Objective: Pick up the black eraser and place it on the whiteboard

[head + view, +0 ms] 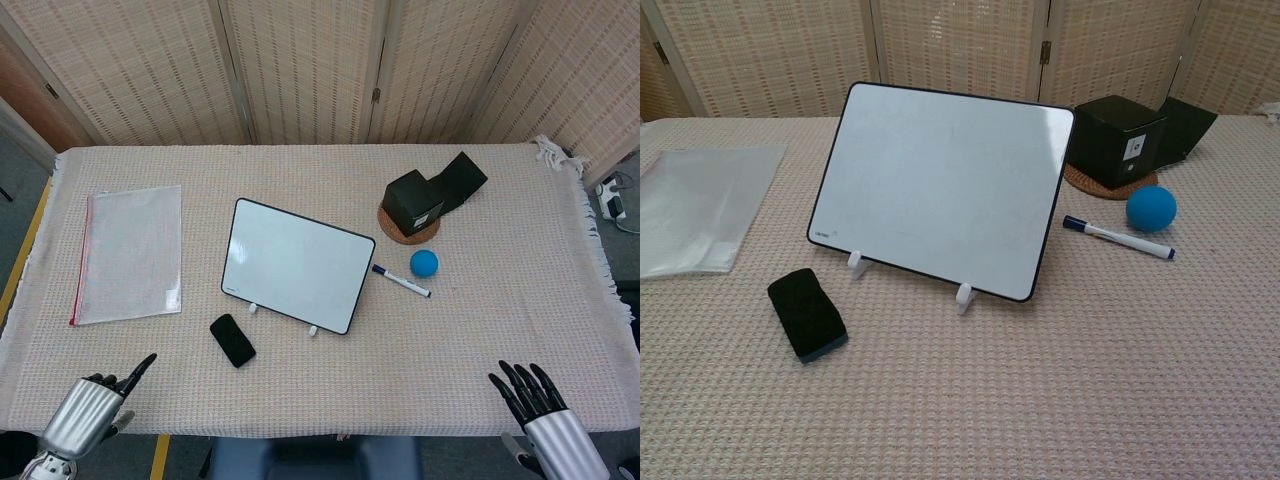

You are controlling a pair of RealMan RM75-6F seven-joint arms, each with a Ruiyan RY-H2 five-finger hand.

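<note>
The black eraser (232,340) (807,313) lies flat on the woven tablecloth, just in front of the whiteboard's left corner. The whiteboard (293,264) (940,185) leans back on two small white feet at mid-table. My left hand (92,405) hovers at the near left edge of the table, well short of the eraser and to its left. It holds nothing; one finger sticks out to the right and the others look foreshortened. At the near right edge my right hand (528,392) has its fingers spread and is empty. Neither hand appears in the chest view.
A clear plastic folder (130,252) (690,205) lies at the left. One open black box sits on a cork coaster at back right, with a blue ball (424,263) (1151,208) and a marker (401,281) (1118,238) in front of it.
</note>
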